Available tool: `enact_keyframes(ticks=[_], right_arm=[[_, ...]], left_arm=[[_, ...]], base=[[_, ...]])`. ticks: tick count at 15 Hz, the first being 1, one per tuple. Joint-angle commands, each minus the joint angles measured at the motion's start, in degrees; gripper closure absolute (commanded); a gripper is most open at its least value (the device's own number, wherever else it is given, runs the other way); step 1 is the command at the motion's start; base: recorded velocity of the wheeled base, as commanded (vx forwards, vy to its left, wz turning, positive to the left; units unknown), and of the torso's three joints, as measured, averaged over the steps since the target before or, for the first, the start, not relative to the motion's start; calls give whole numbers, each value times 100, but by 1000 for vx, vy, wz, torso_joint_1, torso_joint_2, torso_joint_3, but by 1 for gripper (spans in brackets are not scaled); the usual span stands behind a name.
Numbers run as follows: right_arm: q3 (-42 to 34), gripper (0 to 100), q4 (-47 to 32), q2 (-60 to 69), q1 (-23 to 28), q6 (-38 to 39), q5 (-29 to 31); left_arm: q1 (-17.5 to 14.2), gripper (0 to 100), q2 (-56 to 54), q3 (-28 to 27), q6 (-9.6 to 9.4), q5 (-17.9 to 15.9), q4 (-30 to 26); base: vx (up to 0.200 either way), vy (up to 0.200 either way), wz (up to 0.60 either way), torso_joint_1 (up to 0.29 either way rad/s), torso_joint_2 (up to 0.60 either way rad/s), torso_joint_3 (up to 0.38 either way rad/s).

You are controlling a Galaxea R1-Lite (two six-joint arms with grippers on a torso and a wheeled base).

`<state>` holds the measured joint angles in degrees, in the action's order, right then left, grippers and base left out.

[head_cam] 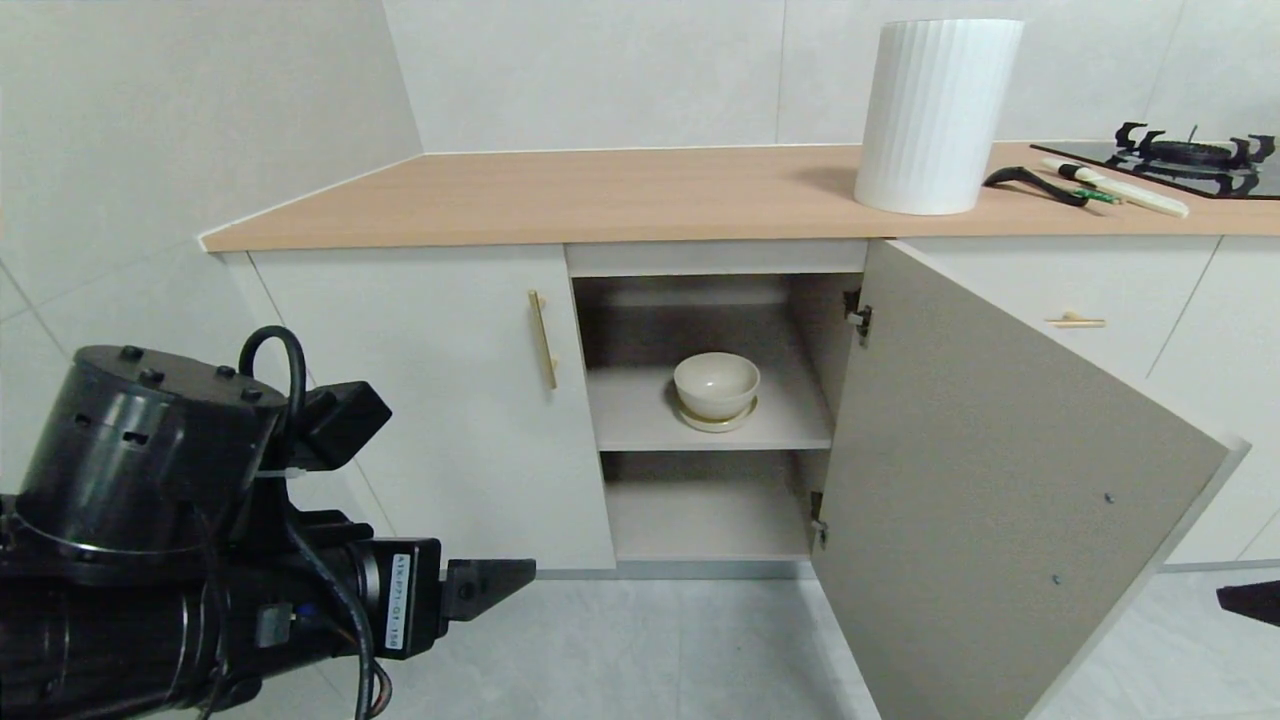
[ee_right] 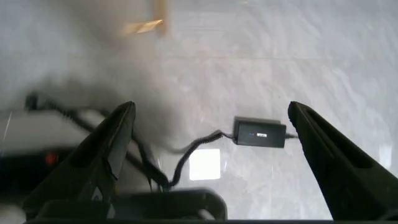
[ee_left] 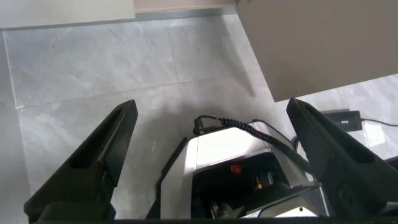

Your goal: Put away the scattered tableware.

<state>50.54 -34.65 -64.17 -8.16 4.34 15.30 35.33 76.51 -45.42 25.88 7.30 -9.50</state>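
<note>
We see a wooden tabletop (head_cam: 600, 195) over white cabinets (head_cam: 440, 400) and a pale tiled floor (head_cam: 650, 650); a ribbed white canister (head_cam: 935, 115) stands at 1 o'clock. The bowl (head_cam: 716, 383) sits on a saucer (head_cam: 716, 421) on the open cabinet's upper shelf (head_cam: 640, 412), at 1 o'clock from the left claw (ee_left: 211, 106) and well apart. That claw and the right claw (ee_right: 210, 107) both gape empty over the floor.

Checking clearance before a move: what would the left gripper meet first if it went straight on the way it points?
Probably the floor tiles ahead of the left gripper; the open cabinet door stands close beside that line, depth unclear.
</note>
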Motion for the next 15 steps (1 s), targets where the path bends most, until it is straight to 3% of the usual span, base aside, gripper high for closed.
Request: enact_keyframes(ticks=[1,5,12,15], right_arm=[[-1,0,309,-570,438,14,-1],[-9,0,960,-1115,886,58,-53],[-36,0,1645,-1572,886,603,-115],[-36,0,1698,-1581,868,656,-405]], left_arm=[[0,0,13,-2,5,-10,0],[0,0,13,-2,5,-10,0],[0,0,13,-2,5,-10,0],[0,0,22,-2,5,-1,0]], base=[[0,0,0,0,0,0],[0,0,0,0,0,0],[0,0,0,0,0,0],[0,0,0,0,0,0]])
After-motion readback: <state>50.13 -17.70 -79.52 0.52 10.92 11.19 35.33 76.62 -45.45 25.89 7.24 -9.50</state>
